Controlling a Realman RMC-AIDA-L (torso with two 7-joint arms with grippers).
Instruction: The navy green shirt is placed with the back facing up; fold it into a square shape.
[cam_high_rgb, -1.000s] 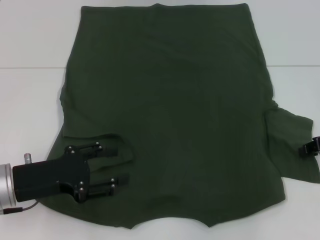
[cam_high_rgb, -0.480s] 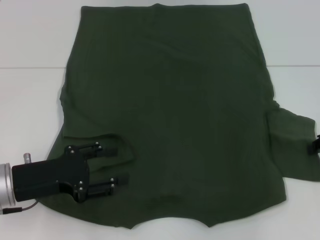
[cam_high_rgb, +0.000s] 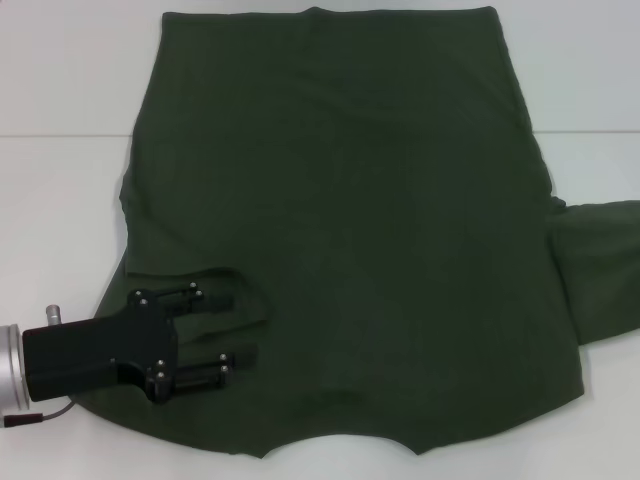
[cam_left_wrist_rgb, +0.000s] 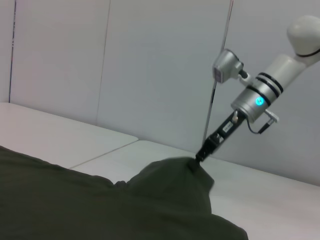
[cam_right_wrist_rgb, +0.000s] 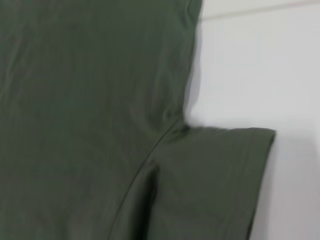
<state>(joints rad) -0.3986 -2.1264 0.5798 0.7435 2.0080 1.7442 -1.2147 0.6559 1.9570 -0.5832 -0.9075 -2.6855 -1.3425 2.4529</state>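
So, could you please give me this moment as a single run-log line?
navy green shirt: spread back up | left gripper: open, over its near-left corner | right gripper: shut on right sleeve, cloth tented up

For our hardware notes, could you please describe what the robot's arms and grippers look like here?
The left gripper has a boxy black body with silver screws, thin black fingers, a silver cylindrical wrist and a thin cable. The right gripper is slim and black, on a white and silver arm with black rings, a glowing blue light and a looping cable.
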